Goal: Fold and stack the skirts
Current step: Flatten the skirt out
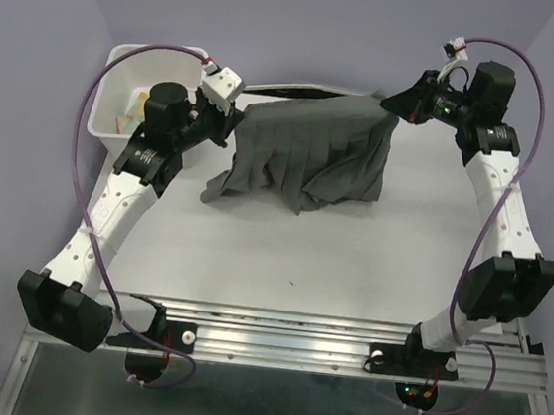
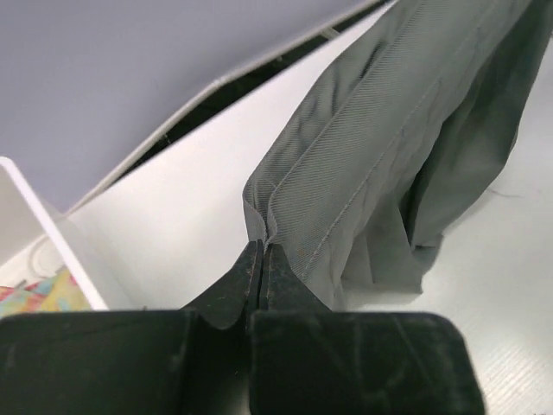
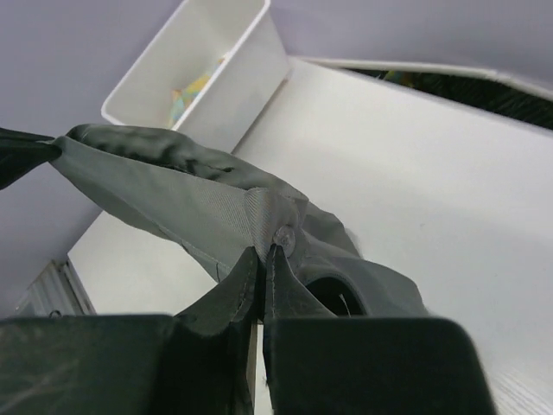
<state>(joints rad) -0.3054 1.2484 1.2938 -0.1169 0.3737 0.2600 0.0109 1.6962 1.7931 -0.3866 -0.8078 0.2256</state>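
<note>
Skirt (image 1: pixel 313 157) hangs pinched at its upper corners by the left jaws and right jaws, both closed tight on cloth. Its long axis runs left to right, lower edge drooping onto the white table (image 1: pixel 350 266); white bin (image 1: pixel 114 99) far-left, lavender walls (image 1: pixel 308 21) behind.

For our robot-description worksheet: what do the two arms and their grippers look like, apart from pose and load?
The left arm and right arm are white-shelled with chunky black joints. A purple cable runs along each. The left gripper and right gripper have black, tapering fingers.
</note>
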